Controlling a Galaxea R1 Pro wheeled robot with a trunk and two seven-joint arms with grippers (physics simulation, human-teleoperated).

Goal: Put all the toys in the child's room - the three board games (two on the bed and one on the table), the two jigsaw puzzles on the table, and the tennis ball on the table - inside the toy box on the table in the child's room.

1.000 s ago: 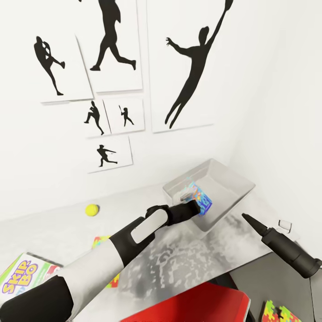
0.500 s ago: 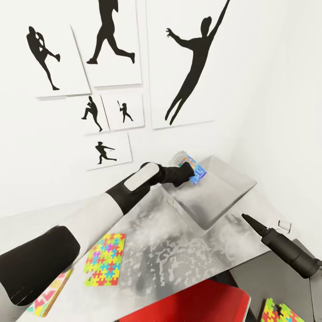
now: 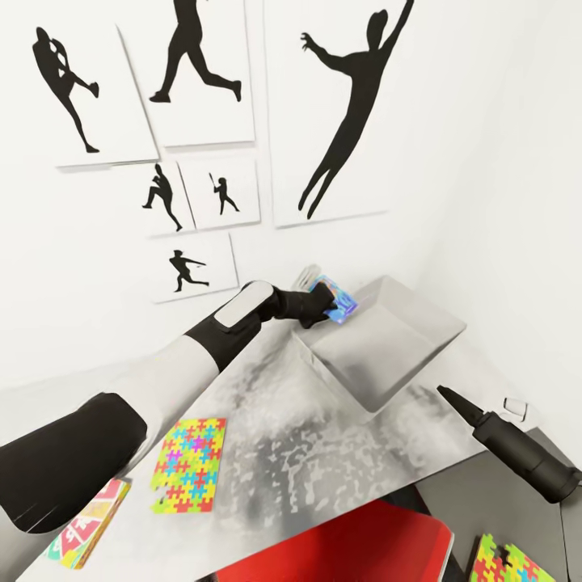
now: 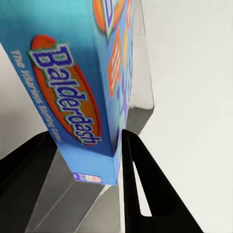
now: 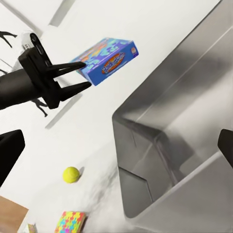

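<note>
Spanning the lower half of the head view, the desk (image 3: 323, 453) carries most of the remaining toys on its pale top so that both arms can reach them. The toy box (image 3: 388, 347) sits at centre right of that frame, near the room corner, its open top facing up to receive items; its interior appears empty.

The left arm extends from lower left toward frame centre. Its fingers (image 4: 127, 174) are clenched on the short end of a blue board game (image 3: 333, 299) printed "Balderdash", one finger against each broad face. The game is held clear of the desk, tilted, just beyond the far left rim of the toy box, not yet over the opening. Judged from this pose, the grip on one end leaves the rest of the game free to enter the toy box first.

A jigsaw puzzle (image 3: 190, 465) lies flat at lower left. A second jigsaw puzzle (image 3: 505, 562) shows at the lower right corner, below the desk edge.

The right gripper (image 3: 453, 398) hovers at centre right, beside the toy box, holding nothing; its fingers are wide open.

The tennis ball (image 5: 71, 174) rests on the desk, well apart from the toy box.
</note>
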